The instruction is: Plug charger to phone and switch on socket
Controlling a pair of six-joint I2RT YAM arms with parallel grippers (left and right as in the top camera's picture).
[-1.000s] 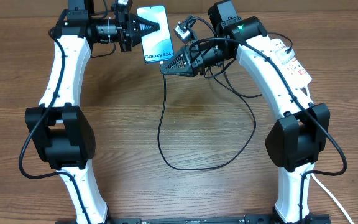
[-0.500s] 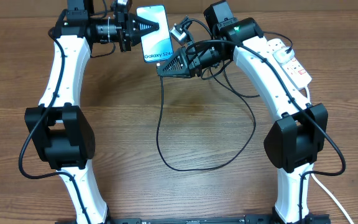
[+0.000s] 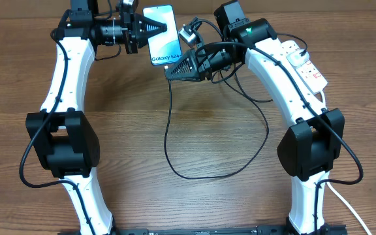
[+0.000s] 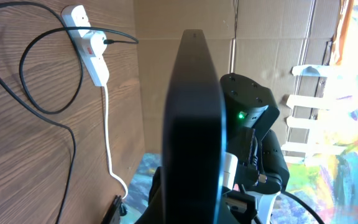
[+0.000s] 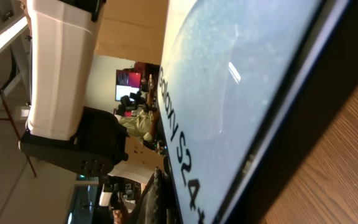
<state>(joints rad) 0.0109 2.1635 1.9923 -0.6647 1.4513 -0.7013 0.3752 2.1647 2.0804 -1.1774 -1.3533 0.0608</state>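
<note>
In the overhead view my left gripper [image 3: 153, 27] is shut on the left edge of the phone [image 3: 163, 36] and holds it above the table's far side, blue screen up, "Galaxy S24" at its near end. My right gripper [image 3: 171, 70] is at that near end, shut on the tip of the charger, whose thin black cable [image 3: 167, 134] hangs from it in a loop. The left wrist view shows the phone [image 4: 194, 118] edge-on and dark. The right wrist view shows the phone screen [image 5: 229, 93] very close. The socket [image 3: 303, 60] lies at the far right.
The charger cable loops across the table's middle [image 3: 260, 140] and runs back toward the socket. The socket's thick white lead [image 4: 108, 134] trails along the right edge. My right arm [image 4: 253, 118] stands to the right of the phone. Cardboard walls stand at the back.
My right gripper has shifted slightly left with the cable, closer under the phone's near end, then stopped. The left gripper and phone have not moved.
</note>
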